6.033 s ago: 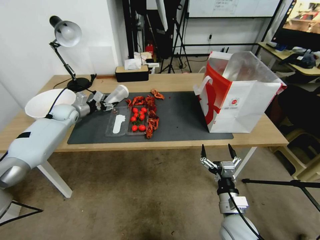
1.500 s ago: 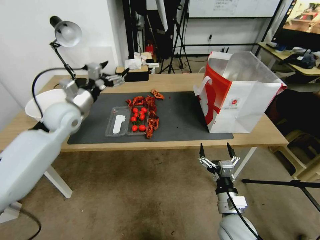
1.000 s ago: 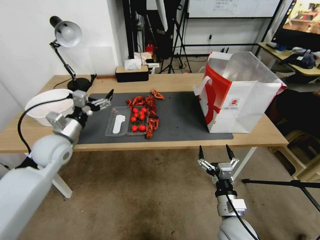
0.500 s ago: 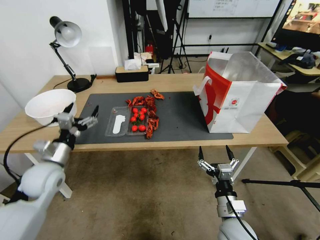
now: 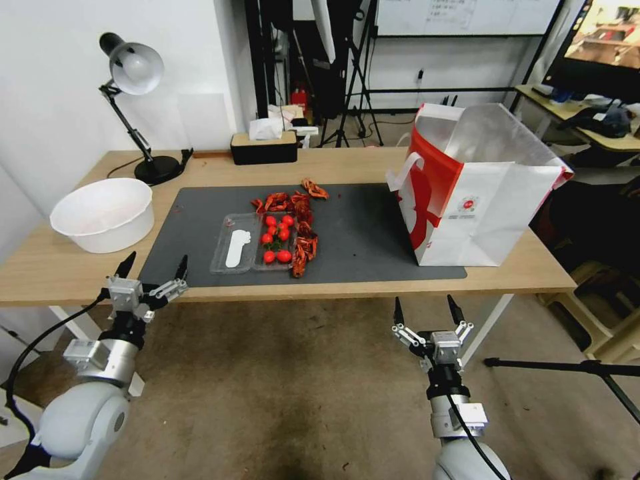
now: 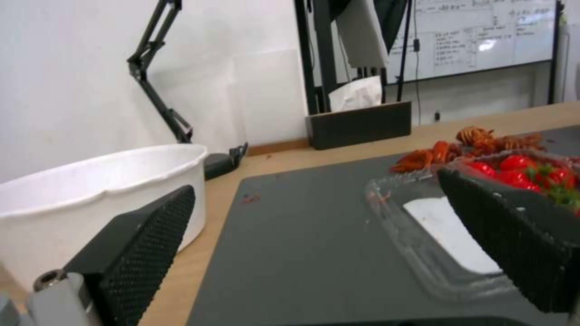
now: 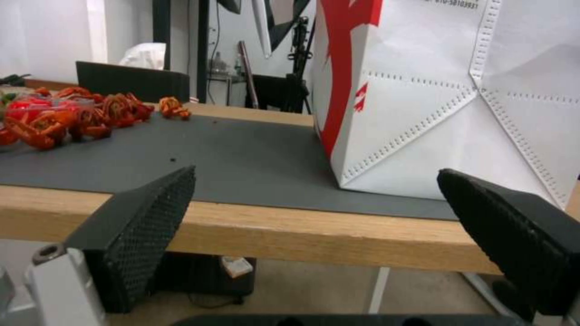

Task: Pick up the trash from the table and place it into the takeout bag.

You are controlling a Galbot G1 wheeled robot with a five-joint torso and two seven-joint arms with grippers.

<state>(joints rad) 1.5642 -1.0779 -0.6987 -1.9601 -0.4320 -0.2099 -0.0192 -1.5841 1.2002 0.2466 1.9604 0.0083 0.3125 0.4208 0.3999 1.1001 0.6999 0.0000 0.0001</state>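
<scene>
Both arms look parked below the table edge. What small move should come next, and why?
Probably draw the left gripper further back and down, away from the table and the clear plastic tray of tomatoes. It hangs open at the near edge, nearest that tray, while the right gripper waits open below the takeout bag. Red scraps lie on the mat.

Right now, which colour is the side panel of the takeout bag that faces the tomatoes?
Red, with a white curved mark, on the takeout bag; the head view shows it best.

White basin (image 5: 103,215), desk lamp (image 5: 133,100), tissue box (image 5: 264,147).
</scene>
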